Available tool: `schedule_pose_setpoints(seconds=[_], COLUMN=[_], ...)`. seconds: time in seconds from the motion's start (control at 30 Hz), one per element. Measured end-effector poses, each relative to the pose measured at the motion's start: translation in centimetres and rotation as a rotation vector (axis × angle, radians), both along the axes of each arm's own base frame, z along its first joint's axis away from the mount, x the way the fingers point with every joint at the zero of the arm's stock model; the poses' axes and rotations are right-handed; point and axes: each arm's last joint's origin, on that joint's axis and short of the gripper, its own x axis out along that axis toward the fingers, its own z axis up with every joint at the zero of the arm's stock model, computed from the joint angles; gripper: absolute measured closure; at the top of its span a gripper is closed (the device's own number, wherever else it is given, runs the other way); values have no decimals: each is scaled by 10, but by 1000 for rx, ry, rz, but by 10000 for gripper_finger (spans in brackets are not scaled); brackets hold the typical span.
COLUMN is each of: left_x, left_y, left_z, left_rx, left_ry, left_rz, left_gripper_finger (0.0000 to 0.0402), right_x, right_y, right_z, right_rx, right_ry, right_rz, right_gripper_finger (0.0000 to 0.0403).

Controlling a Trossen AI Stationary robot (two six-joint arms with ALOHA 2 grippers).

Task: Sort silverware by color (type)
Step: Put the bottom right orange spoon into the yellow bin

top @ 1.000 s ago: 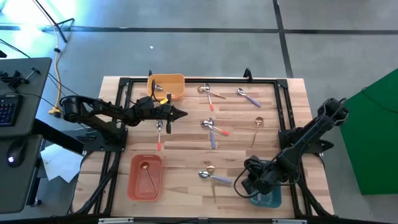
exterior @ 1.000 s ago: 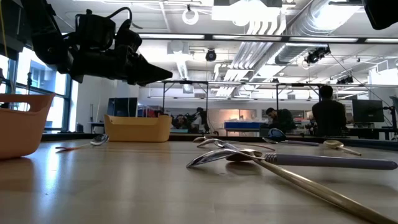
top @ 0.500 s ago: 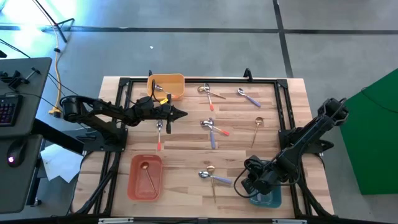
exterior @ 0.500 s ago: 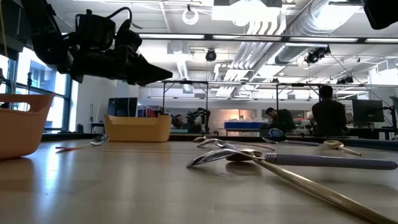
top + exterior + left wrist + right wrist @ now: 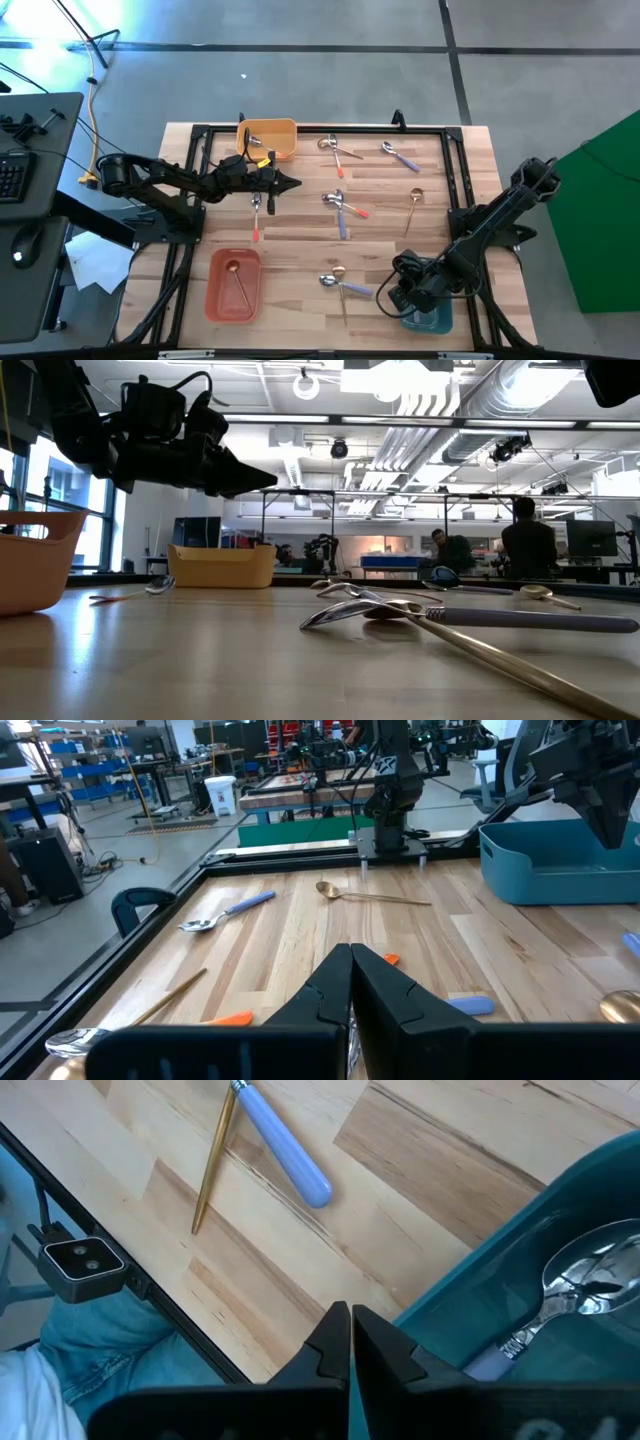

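The silverware lies scattered on the wooden table: a red-handled spoon (image 5: 256, 215), a red- and a blue-handled pair (image 5: 341, 207), a gold and a red-handled one (image 5: 338, 151), a blue-handled spoon (image 5: 400, 155), a gold spoon (image 5: 414, 205), and a gold and blue-handled pair (image 5: 340, 285). My left gripper (image 5: 295, 183) hangs shut above the table, just right of the red-handled spoon, touching nothing. My right gripper (image 5: 387, 301) is shut, tilted down over the teal bin's (image 5: 428, 320) left rim. A blue-handled spoon (image 5: 575, 1285) lies in that bin.
A yellow-orange bin (image 5: 268, 138) stands at the far edge and a red bin (image 5: 233, 285) holding a gold spoon at the near left. A black frame (image 5: 455, 170) runs round the table. People stand in the room beyond (image 5: 527, 545).
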Motion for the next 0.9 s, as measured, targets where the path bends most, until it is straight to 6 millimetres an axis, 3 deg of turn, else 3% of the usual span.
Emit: schedule_pose_setpoints(seconds=[0.9], left_x=[0], left_y=[0], left_z=[0], left_rx=[0], left_ry=[0], left_rz=[0], left_gripper_finger=[401], right_x=[-1], right_y=[-1], right_z=[-1], right_rx=[-7], right_ry=[7], right_rz=[0], right_gripper_finger=[403])
